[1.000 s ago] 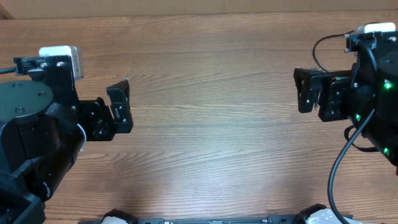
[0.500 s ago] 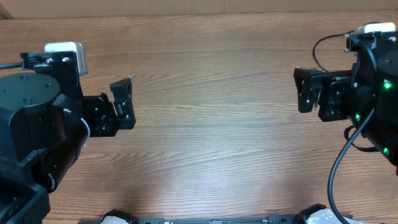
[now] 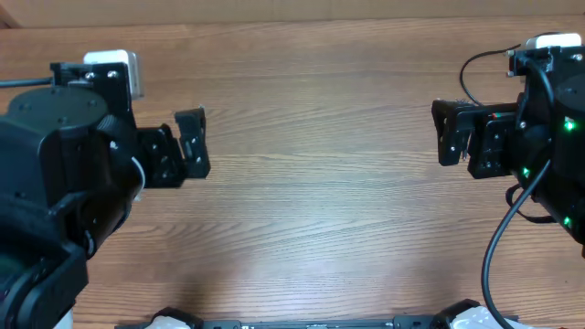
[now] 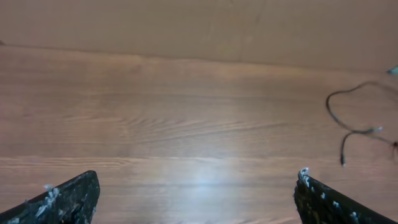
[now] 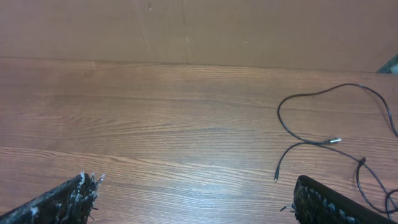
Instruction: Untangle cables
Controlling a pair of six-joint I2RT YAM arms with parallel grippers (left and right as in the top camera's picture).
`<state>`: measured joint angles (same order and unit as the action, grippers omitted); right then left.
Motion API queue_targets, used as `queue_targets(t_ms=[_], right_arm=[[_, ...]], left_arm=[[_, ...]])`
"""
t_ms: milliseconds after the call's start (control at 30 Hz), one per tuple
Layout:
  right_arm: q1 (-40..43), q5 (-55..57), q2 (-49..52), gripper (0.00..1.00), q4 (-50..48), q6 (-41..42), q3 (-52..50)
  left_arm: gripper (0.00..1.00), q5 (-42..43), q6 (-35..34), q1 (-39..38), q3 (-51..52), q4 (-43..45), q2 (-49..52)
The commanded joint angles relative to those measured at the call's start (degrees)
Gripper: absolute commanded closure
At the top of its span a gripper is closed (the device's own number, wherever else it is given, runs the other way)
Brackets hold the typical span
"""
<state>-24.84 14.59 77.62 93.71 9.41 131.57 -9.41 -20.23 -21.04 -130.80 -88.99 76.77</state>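
Note:
Thin black cables show in the wrist and overhead views. In the left wrist view a cable [image 4: 331, 114] curves at the far right, with a metal-tipped plug [image 4: 377, 130]. In the right wrist view a looped cable [image 5: 279, 116] lies at the right with a plug [image 5: 334, 141], and more cord [image 5: 372, 181] runs off the right edge. My left gripper [image 3: 196, 146] [image 4: 196, 199] is open and empty above bare wood. My right gripper [image 3: 441, 132] [image 5: 193, 199] is open and empty, left of the cables. In the overhead view a thin cable shows on the table by the right arm.
The wooden table [image 3: 311, 183] spans the overhead view between the arms. A brown cardboard wall [image 5: 199, 28] stands along the far edge. A thicker black arm cable [image 3: 468, 71] loops beside the right arm.
My left arm has moved to the right and slightly toward the far edge, gripper still open. The right arm has not moved.

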Motion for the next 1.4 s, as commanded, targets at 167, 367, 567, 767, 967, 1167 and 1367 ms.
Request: queue_targets(t_ms=[167,367,567,767,967,1167,1367], right_arm=[[-0.3,0.8,-0.2,0.00,-0.1,0.5,0.4],[-0.3,0.8,-0.2,0.00,-0.1,0.4,0.4],[-0.3,0.8,-0.2,0.00,-0.1,0.5,0.4],[-0.3,0.8,-0.2,0.00,-0.1,0.5,0.4],[-0.3,0.8,-0.2,0.00,-0.1,0.5,0.4],[-0.3,0.8,-0.2,0.00,-0.1,0.5,0.4],[-0.3,0.8,-0.2,0.00,-0.1,0.4,0.4]], left_arm=[[0.01,-4.2,-2.3,-0.3,3.2,17.0,-1.0],[0.00,-4.7,4.2,1.0,17.4,36.2,-7.8],[0.01,-4.7,4.1,4.5,36.6,51.8,-15.6],[0.01,-4.7,4.2,7.4,58.6,76.3,-24.8],[0.00,-4.7,4.1,9.3,79.8,102.4,-36.0],[0.00,-4.7,4.1,10.5,91.6,112.2,-43.4],[0.01,-7.9,4.1,11.8,97.9,112.4,-47.4]])
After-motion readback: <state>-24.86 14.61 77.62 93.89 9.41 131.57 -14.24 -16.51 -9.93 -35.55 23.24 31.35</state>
